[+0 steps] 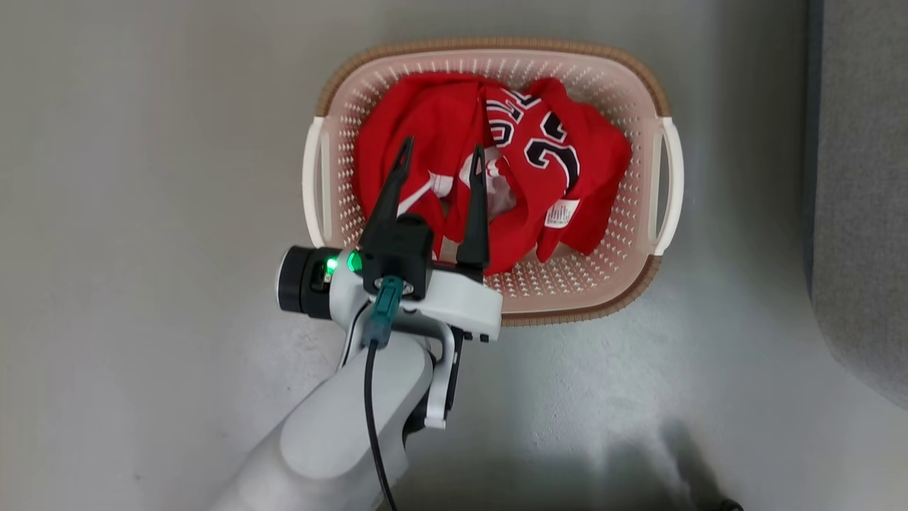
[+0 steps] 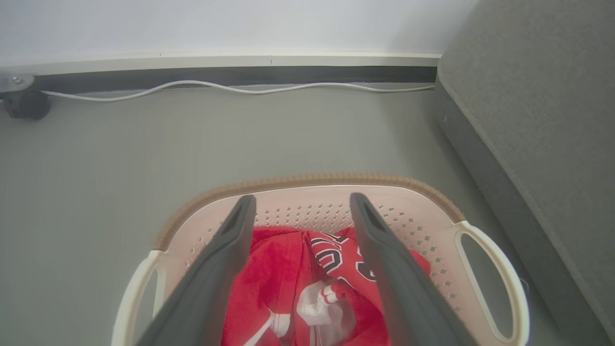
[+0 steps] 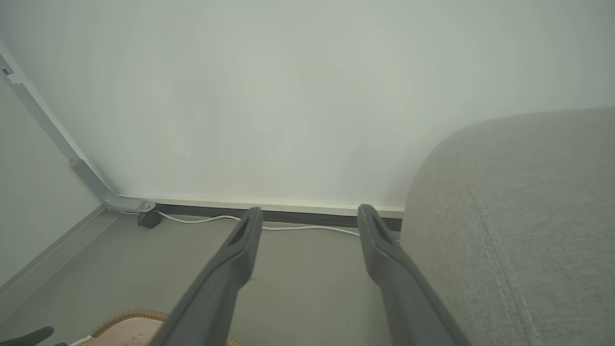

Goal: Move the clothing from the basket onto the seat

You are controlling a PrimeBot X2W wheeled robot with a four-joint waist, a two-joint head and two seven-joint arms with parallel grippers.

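Note:
Red clothing (image 1: 440,113) with white trim and dark lettering lies crumpled in the cream basket (image 1: 631,262), which stands on the grey floor. My left gripper (image 1: 443,155) hangs open above the near left part of the pile, nothing between its fingers. The left wrist view looks down past the open left gripper (image 2: 302,205) at the clothing (image 2: 274,269) inside the basket (image 2: 490,250). My right gripper (image 3: 310,216) is open and empty, held up in the air beside the light-grey seat (image 3: 519,216). The seat (image 1: 862,177) lies to the basket's right.
A white cable (image 2: 240,89) runs along the dark skirting at the wall behind the basket. A black castor (image 2: 26,103) sits at the wall on the left. A grey metal bracket (image 3: 81,170) slants down the wall. Bare grey floor surrounds the basket.

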